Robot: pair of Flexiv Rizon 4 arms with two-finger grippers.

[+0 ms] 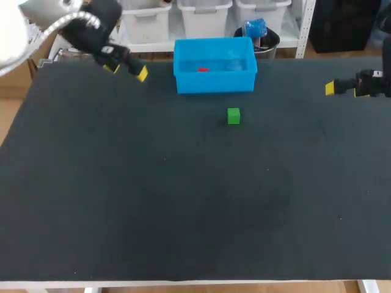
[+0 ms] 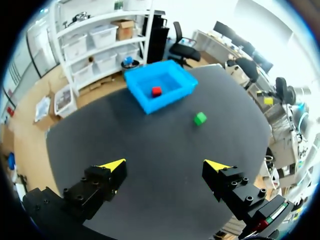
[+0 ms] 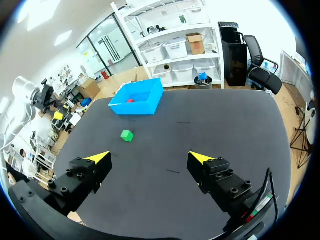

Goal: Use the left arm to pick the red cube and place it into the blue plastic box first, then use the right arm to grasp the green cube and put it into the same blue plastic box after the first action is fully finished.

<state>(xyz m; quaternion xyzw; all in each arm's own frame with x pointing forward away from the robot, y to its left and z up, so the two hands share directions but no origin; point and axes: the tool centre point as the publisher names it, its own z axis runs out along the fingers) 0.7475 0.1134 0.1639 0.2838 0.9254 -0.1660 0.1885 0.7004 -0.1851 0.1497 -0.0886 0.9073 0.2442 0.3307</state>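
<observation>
Resting on the floor of the blue plastic box (image 1: 214,82), the red cube (image 1: 202,69) lies at the far side of the dark worktop (image 1: 183,201). The green cube (image 1: 233,116) sits near the box's front. The left fingers (image 2: 107,176) hover beside the box, spread and empty; the right fingers (image 3: 86,171), likewise spread, hang well apart from both cubes.

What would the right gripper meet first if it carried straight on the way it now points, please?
Most likely bare table, passing beside the green cube, with the blue plastic box farther on; depth is unclear.
</observation>
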